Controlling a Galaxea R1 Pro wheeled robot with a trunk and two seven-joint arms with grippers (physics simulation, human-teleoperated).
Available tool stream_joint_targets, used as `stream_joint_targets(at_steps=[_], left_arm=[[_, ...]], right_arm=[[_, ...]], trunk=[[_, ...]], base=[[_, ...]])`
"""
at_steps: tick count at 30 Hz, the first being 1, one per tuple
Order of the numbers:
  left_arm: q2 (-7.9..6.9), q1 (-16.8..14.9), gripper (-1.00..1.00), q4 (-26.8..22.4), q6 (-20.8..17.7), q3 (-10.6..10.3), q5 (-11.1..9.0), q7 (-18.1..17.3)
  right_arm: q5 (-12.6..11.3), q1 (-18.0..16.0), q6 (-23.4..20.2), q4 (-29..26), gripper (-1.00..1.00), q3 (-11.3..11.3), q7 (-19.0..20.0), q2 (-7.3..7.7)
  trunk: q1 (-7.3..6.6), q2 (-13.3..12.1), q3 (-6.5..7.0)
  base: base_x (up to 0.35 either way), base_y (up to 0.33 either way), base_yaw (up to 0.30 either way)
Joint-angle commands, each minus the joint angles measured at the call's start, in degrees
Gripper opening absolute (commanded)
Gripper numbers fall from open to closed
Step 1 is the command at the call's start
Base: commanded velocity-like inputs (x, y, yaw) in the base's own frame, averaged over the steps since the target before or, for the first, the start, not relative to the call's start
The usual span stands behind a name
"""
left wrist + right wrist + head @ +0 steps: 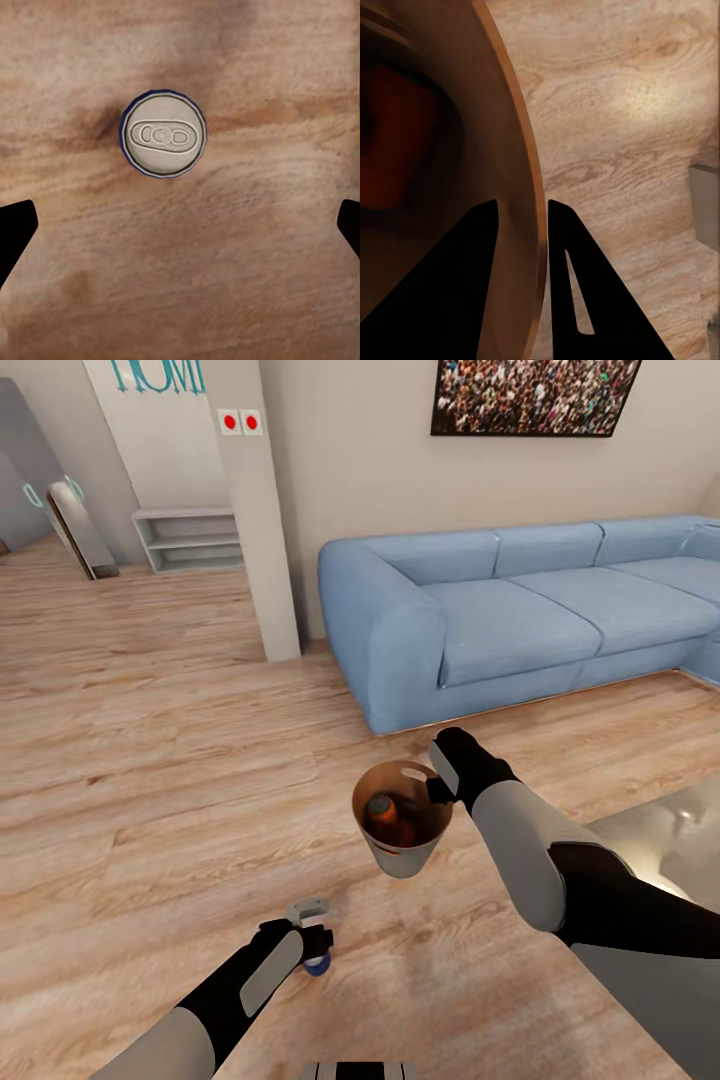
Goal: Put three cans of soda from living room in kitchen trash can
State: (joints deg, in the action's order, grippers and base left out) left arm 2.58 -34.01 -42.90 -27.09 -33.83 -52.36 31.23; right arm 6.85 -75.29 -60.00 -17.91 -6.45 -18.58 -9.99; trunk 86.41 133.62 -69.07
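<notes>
Left gripper [312, 932], head view: low in the foreground on a black-and-grey arm, poised directly over the blue can [317, 964], which stands upright on the wooden floor [150, 760]; only a sliver of blue shows beneath the fingers, and their spread cannot be judged from this angle. Right gripper [440, 788], head view: held higher, pinching the rim of the trash can [402, 852], a grey tapered bin carried clear of the floor; 1 orange can [385, 818] lies tilted inside against the brown interior, and whether a 2nd lies with it cannot be told. Background, head view: light-blue sofa [520, 610] along the far wall, framed crowd picture [535, 395] above it, white pillar [255, 510] with 2 red-dotted plates, low white shelf [190, 538] beyond. Left wrist view: blue can [163, 134] seen from straight above, silvery top with pull tab, thin blue edge around it, standing on the floor [180, 285]; 2 dark fingertips [15, 232] sit at opposite edges, spread wide and well apart from the can, touching nothing. Right wrist view: 2 dark fingers [465, 285] pressed close on either side of the trash can wall [521, 187], 1 inside and 1 outside; orange-red shape blurred within the bin; wooden floor [615, 112] beyond the rim.
</notes>
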Motion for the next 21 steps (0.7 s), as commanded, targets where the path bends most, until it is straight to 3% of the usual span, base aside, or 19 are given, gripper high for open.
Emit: stream_joint_targets(at_steps=[1, 15, 21], left_arm=[[0.01, 0.0, 1.0, 0.0, 0.0, 0.0, 0.0, 0.0], [0.05, 0.0, 1.0, 0.0, 1.4, 0.0, 0.1, 0.0], [0.06, 0.0, 1.0, 0.0, 2.0, 0.0, 0.1, 0.0]], right_arm=[[-0.6, 0.0, 0.0, 0.0, -1.0, -0.1, 0.0, -0.01], [-0.6, 0.0, 0.0, 0.0, -1.0, -0.1, 0.0, -0.01], [-0.6, 0.0, 0.0, 0.0, -1.0, -0.1, 0.0, -0.01]], trunk=[[-0.01, 0.0, 0.0], [-0.01, 0.0, -0.02], [-0.01, 0.0, -0.02]], base=[[0.063, 0.004, 0.006], [0.219, 0.001, 0.001], [0.064, 0.0, 0.0]])
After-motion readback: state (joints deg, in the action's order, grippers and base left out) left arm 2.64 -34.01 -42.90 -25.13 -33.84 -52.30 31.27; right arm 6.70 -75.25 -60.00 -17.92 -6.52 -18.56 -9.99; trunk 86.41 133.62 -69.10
